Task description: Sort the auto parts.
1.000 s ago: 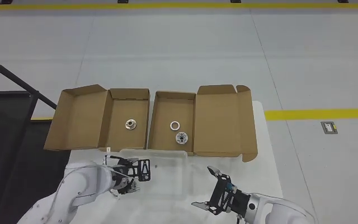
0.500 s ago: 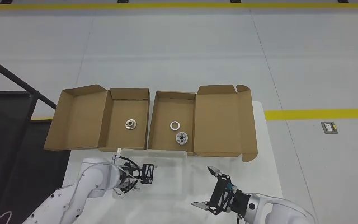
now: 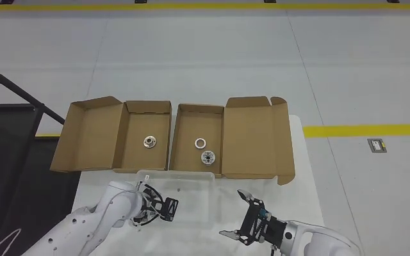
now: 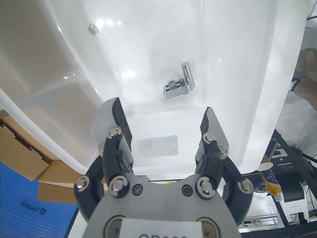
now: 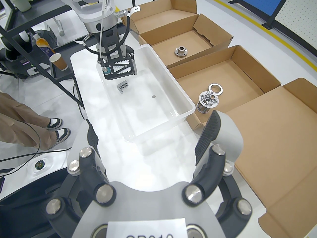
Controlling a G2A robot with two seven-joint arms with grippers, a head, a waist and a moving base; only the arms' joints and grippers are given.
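A clear plastic bin (image 5: 171,77) stands on the white table in front of two cardboard boxes. Inside it lie an L-shaped metal bracket (image 4: 178,86) (image 5: 123,86) and a small nut (image 4: 92,29) (image 5: 153,96). My left gripper (image 4: 162,107) (image 3: 168,208) hangs open over the bin's left end, just short of the bracket and apart from it. My right gripper (image 5: 152,122) (image 3: 232,214) is open and holds nothing, near the table's front edge past the bin's right end.
The left box (image 3: 138,121) holds a flanged hub (image 3: 149,141). In the right box (image 3: 192,125) are a flat ring (image 3: 201,142) and a round metal part with holes in its face; its wide flap (image 3: 256,141) covers the table's right. A black rack (image 5: 37,11) with a paper cup (image 5: 58,61) stands left of the table.
My left gripper has moved from the bin's left rim toward the table's front, over the bin's inside and nearer the bracket. The right arm has kept still.
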